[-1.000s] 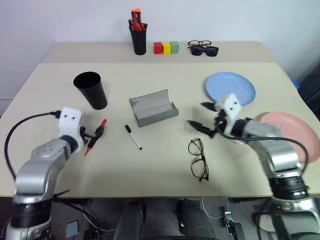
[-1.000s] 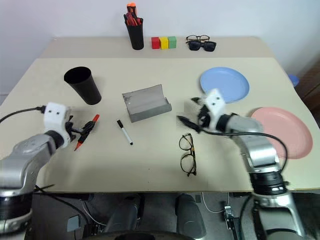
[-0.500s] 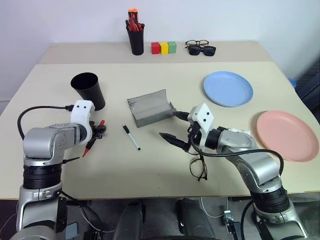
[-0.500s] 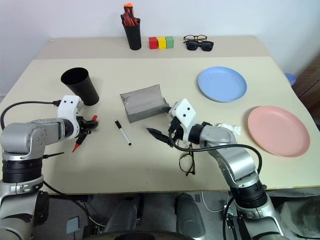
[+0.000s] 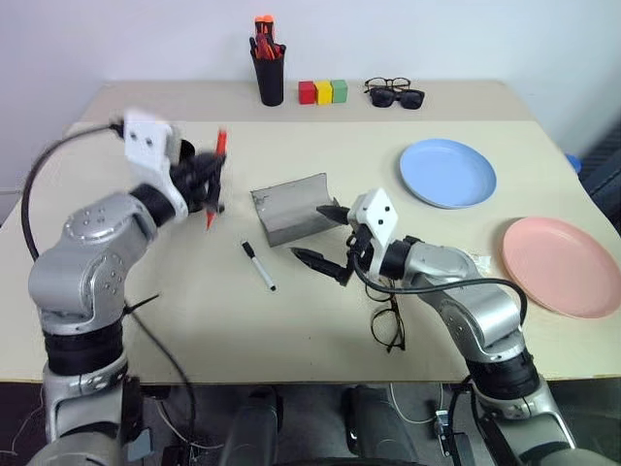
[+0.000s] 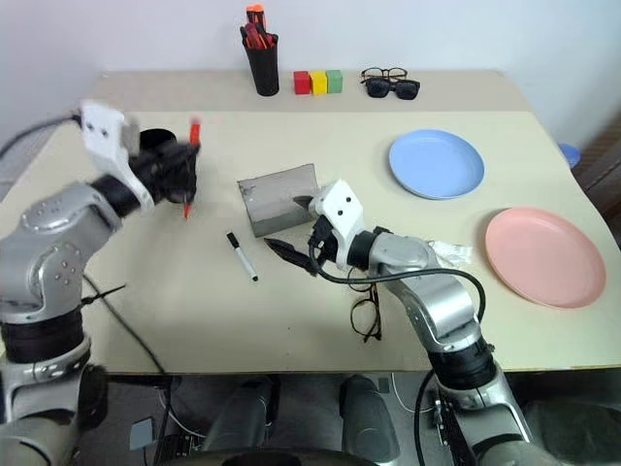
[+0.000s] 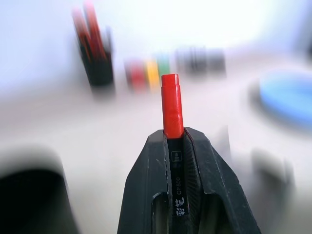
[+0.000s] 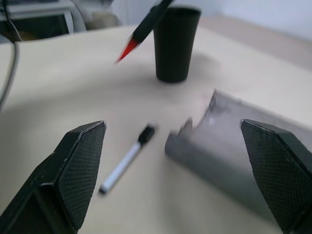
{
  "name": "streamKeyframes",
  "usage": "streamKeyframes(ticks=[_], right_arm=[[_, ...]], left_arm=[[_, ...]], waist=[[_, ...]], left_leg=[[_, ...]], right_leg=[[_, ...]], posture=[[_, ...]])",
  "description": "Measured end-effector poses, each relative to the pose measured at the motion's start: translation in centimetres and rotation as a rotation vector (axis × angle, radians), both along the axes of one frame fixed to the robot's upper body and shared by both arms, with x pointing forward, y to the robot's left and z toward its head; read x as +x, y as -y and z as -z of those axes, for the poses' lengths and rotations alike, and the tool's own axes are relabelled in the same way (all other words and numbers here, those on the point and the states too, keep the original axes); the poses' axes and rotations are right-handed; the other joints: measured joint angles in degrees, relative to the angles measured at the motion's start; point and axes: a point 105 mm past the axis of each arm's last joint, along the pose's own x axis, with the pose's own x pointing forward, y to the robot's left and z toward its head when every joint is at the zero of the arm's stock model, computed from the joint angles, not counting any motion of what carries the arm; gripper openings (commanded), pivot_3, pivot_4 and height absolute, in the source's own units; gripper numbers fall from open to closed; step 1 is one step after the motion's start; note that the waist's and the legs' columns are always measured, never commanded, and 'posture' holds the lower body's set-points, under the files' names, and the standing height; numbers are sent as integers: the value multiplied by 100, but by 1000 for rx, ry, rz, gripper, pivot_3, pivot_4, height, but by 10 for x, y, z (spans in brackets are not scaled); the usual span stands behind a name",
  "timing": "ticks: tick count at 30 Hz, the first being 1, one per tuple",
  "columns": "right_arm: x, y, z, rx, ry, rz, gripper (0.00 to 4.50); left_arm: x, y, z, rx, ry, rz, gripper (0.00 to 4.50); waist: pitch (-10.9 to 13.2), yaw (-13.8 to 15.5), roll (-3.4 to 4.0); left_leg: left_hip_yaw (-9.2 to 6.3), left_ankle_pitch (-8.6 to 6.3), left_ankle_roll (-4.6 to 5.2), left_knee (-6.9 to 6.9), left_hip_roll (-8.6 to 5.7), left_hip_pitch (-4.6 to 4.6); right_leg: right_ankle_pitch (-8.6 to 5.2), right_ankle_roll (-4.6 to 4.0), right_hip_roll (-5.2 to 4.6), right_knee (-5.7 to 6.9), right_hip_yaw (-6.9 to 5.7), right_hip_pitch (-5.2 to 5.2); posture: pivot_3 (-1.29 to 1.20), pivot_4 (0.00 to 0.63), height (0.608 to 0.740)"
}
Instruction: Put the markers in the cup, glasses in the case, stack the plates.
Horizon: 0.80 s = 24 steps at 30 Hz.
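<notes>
Left gripper (image 5: 206,184): fingers clamped on red marker (image 5: 217,155), held above tabletop (image 5: 175,320) beside cup (image 8: 175,44).
Right gripper (image 5: 325,238): fingers spread wide, empty, just beside case (image 5: 291,209).
White marker (image 5: 258,266): lying near case.
Glasses (image 5: 386,322): near case, under right arm.

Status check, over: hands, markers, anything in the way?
Left hand shut on red marker, raised by cup. Right hand open above white marker. Nothing blocking cup.
</notes>
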Motion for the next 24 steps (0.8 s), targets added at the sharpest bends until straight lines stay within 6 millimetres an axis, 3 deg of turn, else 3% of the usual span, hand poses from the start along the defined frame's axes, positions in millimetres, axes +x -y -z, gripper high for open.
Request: streamKeyframes(ticks=[3,8,13,18,24], right_arm=[[7,-9,-8,37,22,1,4500],[11,-26,-19,90,52,-20,4500],[6,-35,-18,92,53,-43,4500],[6,-34,-17,95,53,-33,4500],[6,-32,-15,92,48,-20,4500]], left_arm=[[13,-24,-23,-41,122,-151,64],[34,-65,-13,-47,191,-397,64],[44,-73,3,-24,205,-434,64],[54,-70,35,-26,149,-416,64],[59,-65,53,-45,106,-383,2529]], waist=[[-1,-19,1],[-1,-3,1],[-1,15,0],[-1,-4,0],[-1,-14,0]], left_leg=[[1,0,0,-2,0,3],[1,0,0,-3,-1,-1],[0,0,0,0,-4,-4],[-2,1,0,1,-4,-3],[-3,1,0,1,-4,-3]], right_leg=[[0,0,1,4,0,-2],[0,1,1,5,0,-5],[3,5,-1,5,0,-4],[4,7,0,8,0,-5],[4,7,0,9,0,-6]], posture=[[0,150,740],[0,150,740],[0,150,740],[0,150,740],[0,150,740]])
